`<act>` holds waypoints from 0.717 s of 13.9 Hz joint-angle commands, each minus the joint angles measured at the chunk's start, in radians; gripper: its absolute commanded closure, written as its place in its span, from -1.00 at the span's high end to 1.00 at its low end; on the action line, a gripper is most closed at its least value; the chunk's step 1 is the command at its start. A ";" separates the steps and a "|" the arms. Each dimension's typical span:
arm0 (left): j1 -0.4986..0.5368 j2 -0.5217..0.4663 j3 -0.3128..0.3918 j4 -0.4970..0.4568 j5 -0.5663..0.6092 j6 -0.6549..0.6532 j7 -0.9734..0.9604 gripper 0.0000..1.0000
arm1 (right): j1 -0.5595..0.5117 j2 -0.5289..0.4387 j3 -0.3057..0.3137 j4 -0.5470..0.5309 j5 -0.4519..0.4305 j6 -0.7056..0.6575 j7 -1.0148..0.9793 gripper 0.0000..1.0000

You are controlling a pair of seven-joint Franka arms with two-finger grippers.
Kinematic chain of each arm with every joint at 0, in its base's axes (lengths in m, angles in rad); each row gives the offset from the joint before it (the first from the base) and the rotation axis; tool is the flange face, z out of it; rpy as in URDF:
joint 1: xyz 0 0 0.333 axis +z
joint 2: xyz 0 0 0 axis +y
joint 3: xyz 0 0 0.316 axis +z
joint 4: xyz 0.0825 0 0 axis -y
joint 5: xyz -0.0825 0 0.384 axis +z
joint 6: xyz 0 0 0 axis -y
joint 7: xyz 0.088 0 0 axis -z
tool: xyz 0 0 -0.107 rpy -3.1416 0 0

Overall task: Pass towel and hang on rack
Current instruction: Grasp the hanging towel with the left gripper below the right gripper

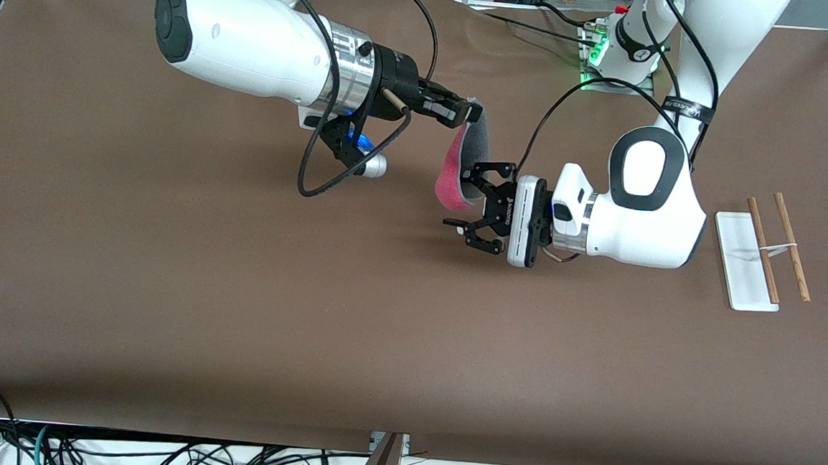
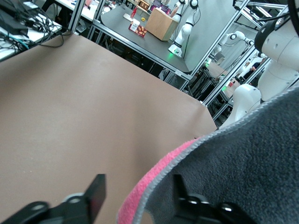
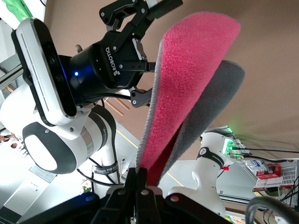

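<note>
The towel [image 1: 459, 172], pink-red on one face and dark grey on the other, hangs folded in the air over the middle of the table. My right gripper [image 1: 469, 113] is shut on its upper edge; the right wrist view shows the pinch [image 3: 141, 179] and the towel [image 3: 187, 88] hanging from it. My left gripper [image 1: 460, 199] is open, its fingers on either side of the towel's lower end. In the left wrist view the towel [image 2: 243, 158] has its stitched edge between the open fingers [image 2: 96, 193]. The rack [image 1: 769, 243] stands toward the left arm's end of the table.
The rack's white base [image 1: 735, 263] carries two brown rods [image 1: 790, 245] joined by a thin crosspiece. My left gripper also shows in the right wrist view [image 3: 148, 56]. Cables hang from both arms. The brown table cover [image 1: 237, 308] spreads wide nearer the front camera.
</note>
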 commanded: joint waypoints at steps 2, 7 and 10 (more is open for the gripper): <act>0.011 0.017 0.001 0.029 -0.022 -0.021 0.060 -1.00 | 0.016 -0.007 -0.012 -0.007 0.005 0.012 0.030 -1.00; 0.035 0.016 0.003 0.030 -0.022 -0.074 0.060 -1.00 | 0.016 -0.004 -0.012 -0.009 0.005 0.012 0.030 -1.00; 0.040 0.014 0.003 0.030 -0.018 -0.077 0.059 -1.00 | 0.016 -0.004 -0.012 -0.021 -0.036 0.015 0.030 0.44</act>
